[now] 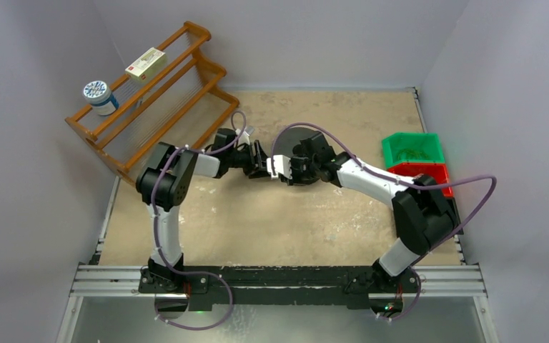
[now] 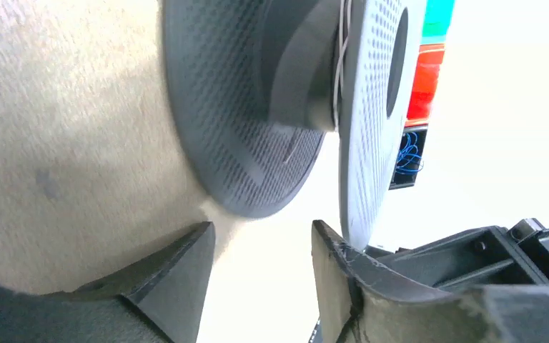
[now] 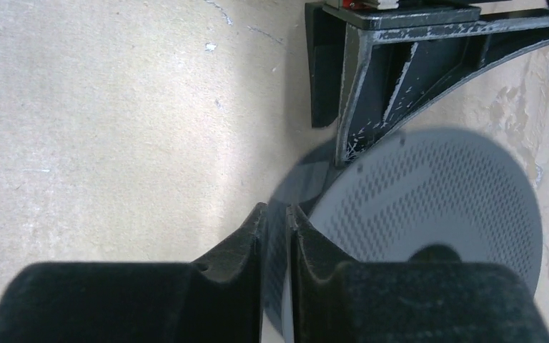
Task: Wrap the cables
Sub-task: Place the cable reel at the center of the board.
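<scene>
A grey spool with two perforated flanges lies flat at mid-table. The cables, thin pale wire, are wound round its hub between the flanges. My left gripper sits just left of the spool. In the left wrist view it is open, nothing between its fingers, and the spool is just beyond the tips. My right gripper meets the spool from the right. In the right wrist view it is at the edge of the spool, jaws narrowly apart.
A wooden rack at the back left carries a box and a round tin. A green bin and a red bin sit at the right edge. Thin blue wires lie in a dark tray beyond the spool.
</scene>
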Robot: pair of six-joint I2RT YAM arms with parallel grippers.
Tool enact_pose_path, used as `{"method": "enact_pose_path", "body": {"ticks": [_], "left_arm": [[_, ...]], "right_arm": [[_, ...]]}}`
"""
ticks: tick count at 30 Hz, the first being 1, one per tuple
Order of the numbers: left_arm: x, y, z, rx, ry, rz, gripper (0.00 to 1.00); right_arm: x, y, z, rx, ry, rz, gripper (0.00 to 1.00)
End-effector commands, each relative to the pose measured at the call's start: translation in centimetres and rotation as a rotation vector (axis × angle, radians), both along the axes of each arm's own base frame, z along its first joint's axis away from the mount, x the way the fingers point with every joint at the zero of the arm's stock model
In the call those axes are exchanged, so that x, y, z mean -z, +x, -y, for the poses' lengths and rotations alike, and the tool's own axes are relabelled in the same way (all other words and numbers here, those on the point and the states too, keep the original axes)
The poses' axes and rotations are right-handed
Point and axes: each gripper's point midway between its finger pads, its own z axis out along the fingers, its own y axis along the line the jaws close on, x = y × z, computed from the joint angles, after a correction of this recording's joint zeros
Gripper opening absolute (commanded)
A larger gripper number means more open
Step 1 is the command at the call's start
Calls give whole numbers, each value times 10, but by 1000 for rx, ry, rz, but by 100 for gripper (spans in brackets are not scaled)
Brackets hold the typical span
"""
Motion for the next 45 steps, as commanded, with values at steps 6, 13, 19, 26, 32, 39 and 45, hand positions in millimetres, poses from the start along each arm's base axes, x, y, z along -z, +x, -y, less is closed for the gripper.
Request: {"method": "enact_pose_path", "body": {"ticks": [6,13,19,26,32,39,45], "left_arm": [[-9,-10,-29,88,155,130,55],[-21,-13,-65,139,277,203,58],[-58,-22,-86,190,389,356,62],[-95,-44,-116,291,561,537,71],[-111,-67,-143,327,694,616,73],[-99,-95,-150,393,703,640,75],[-101,-108,-153,369,699,714,74]], "right_arm": [[-26,-19,11,-48,-4,15,35],[-48,-40,19,-70,7,-10,60],[-83,-54,23,-61,69,11,76],[-98,-41,63,172,87,144,80],[-76,3,161,566,11,147,80],[-39,15,216,805,-88,103,80],[1,35,252,843,-279,181,79]]}}
